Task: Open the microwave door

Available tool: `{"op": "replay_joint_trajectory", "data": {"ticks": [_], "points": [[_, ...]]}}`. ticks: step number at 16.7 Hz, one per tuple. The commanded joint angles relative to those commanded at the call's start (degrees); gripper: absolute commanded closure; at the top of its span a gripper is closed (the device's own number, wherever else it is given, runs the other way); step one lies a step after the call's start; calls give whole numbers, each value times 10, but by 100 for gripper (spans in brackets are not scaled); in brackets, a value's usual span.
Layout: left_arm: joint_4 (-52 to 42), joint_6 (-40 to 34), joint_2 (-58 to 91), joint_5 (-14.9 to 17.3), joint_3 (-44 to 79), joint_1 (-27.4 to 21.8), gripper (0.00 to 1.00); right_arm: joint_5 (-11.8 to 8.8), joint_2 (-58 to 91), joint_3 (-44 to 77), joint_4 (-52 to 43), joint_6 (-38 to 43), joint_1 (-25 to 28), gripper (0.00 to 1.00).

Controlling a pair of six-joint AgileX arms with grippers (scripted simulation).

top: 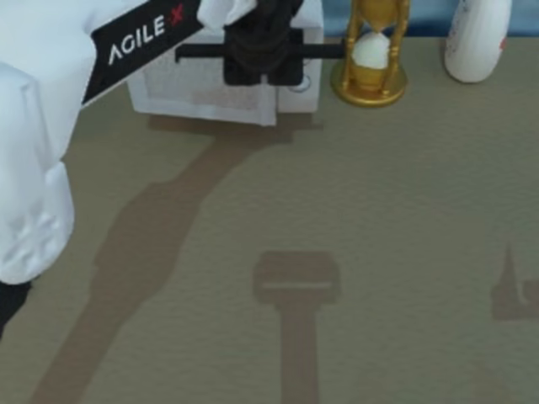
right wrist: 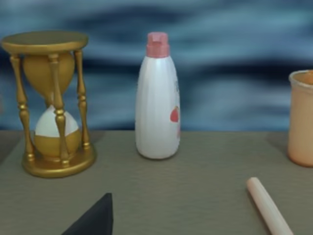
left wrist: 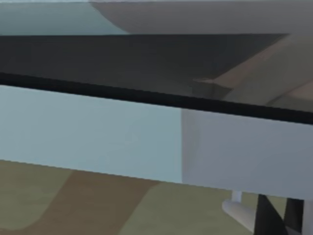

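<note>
The microwave (top: 301, 94) stands at the table's far edge, left of centre. Its door (top: 198, 93) faces the table, and the door's right edge sits a little forward of the knob panel. My left gripper (top: 261, 63) hangs over that right edge. In the left wrist view the door (left wrist: 244, 152) fills the frame. Below it runs a pale bar handle (left wrist: 239, 211), and my left gripper (left wrist: 281, 219) appears shut on it. My right arm is outside the top view. Only one dark fingertip (right wrist: 100, 215) of it shows, low over the table.
A gold hourglass (top: 370, 50) stands just right of the microwave, and a white bottle (top: 476, 38) is farther right. The right wrist view also shows an orange cup (right wrist: 301, 117) and a beige stick (right wrist: 269, 205) lying on the table.
</note>
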Motion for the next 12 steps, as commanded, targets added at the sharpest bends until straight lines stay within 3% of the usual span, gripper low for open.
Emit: {"op": "replay_joint_trajectory", "data": {"ticks": [12], "points": [[28,25,-32,13,-53,3,100,0,0,0,0,0,0,0]]}}
